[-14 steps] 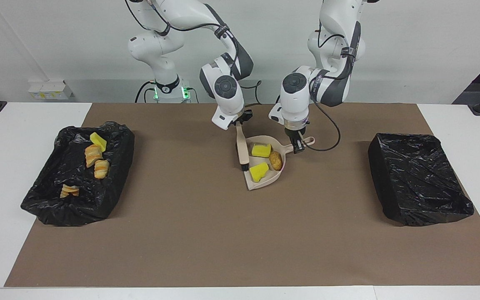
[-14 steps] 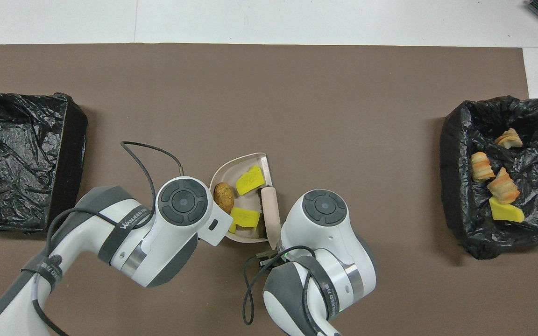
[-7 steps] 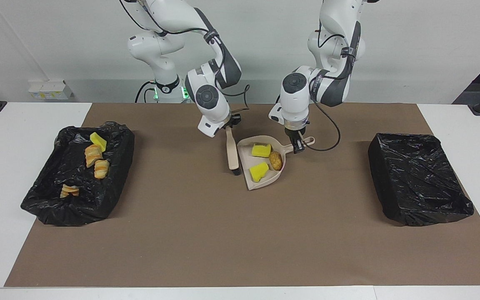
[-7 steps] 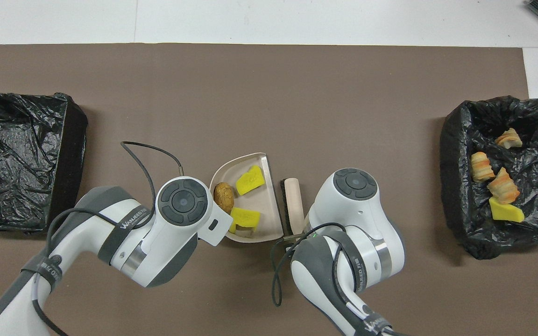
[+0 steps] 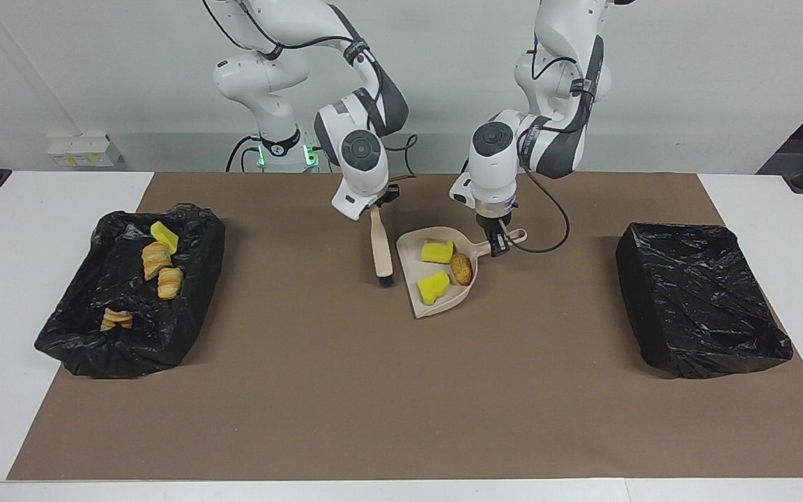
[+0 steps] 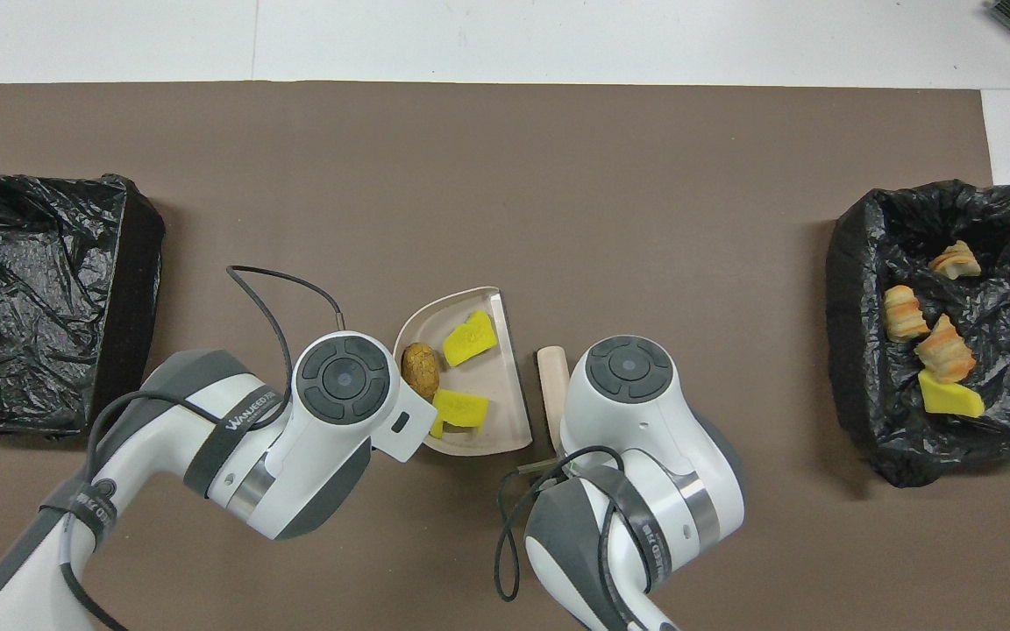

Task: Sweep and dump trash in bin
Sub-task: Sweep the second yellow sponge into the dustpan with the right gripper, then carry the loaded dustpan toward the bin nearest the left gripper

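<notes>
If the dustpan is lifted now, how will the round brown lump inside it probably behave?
The brown lump looks rounded, so it may roll once the dustpan tilts. It lies against the raised rim near the handle, which probably stops it there. The two yellow chunks have flat faces and should slide rather than roll.

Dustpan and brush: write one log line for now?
left gripper: shut on dustpan handle | right gripper: shut on brush | trash: in dustpan

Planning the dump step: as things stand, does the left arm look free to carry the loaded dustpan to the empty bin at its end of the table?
Probably yes: left gripper holds the dustpan handle, and bare mat leads to the empty bin.
</notes>
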You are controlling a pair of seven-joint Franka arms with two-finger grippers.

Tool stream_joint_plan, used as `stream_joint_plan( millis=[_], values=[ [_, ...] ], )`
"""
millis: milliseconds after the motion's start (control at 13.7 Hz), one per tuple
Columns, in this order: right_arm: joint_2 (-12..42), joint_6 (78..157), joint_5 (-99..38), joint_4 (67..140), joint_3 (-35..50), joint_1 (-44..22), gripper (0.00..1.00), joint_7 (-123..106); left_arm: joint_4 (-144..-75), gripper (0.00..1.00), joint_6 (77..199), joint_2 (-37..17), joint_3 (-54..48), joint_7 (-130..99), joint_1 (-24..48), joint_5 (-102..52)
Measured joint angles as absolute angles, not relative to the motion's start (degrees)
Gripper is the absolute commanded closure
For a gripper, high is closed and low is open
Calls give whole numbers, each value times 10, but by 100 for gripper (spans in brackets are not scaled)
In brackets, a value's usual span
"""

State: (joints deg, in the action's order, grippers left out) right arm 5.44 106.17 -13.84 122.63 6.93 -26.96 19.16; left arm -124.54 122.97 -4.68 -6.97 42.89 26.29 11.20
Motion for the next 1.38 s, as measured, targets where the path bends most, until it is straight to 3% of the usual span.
stream_joint_plan(
  millis=[1020, 1385],
  values=[
    [52, 1063, -128, 1230, 67, -265, 100, 194, -1244, 100, 1215, -46, -67, 441, 261, 112],
    [52, 1065, -125, 1230, 67, -265, 100, 194, -1231, 100, 1187, -14, -58, 534, 217, 116]
  ],
)
